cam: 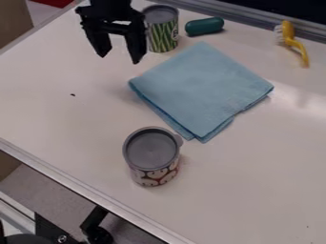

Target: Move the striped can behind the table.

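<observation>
At the upper left of the camera view, the black gripper (pixel 119 58) hangs over the table (pixel 57 124), open, with nothing between its fingers. Just right of it and partly behind it stands the green-and-white striped can (pixel 164 35), upright, with a grey lid, close to the table's far edge. The gripper hides part of the can's left side. Whether the two touch, I cannot tell.
A light blue folded cloth (pixel 200 88) lies mid-table. Nearer stands a second grey-lidded can (pixel 153 155) with a red-and-white pattern. A dark green capsule-shaped object (pixel 204 26) and a yellow brush (pixel 292 38) lie near the far metal rail (pixel 255 21).
</observation>
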`<act>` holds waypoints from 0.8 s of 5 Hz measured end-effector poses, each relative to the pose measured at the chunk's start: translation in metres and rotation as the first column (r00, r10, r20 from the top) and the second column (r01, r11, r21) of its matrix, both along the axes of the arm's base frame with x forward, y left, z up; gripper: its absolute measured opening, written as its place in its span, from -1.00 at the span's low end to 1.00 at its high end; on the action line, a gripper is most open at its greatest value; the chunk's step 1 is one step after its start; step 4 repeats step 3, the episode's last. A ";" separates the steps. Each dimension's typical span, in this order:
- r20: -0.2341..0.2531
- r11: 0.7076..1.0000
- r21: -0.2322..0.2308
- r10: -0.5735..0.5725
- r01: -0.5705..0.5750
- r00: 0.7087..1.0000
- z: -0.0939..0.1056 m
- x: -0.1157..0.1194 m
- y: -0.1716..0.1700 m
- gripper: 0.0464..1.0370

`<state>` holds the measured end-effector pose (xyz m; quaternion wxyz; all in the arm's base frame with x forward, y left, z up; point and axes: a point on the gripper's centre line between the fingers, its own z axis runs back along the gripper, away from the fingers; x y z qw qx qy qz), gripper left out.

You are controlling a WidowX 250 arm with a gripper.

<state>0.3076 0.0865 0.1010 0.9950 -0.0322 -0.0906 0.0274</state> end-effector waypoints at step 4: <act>-0.019 0.999 0.013 -0.031 0.031 0.999 -0.008 -0.010 -0.099 0.92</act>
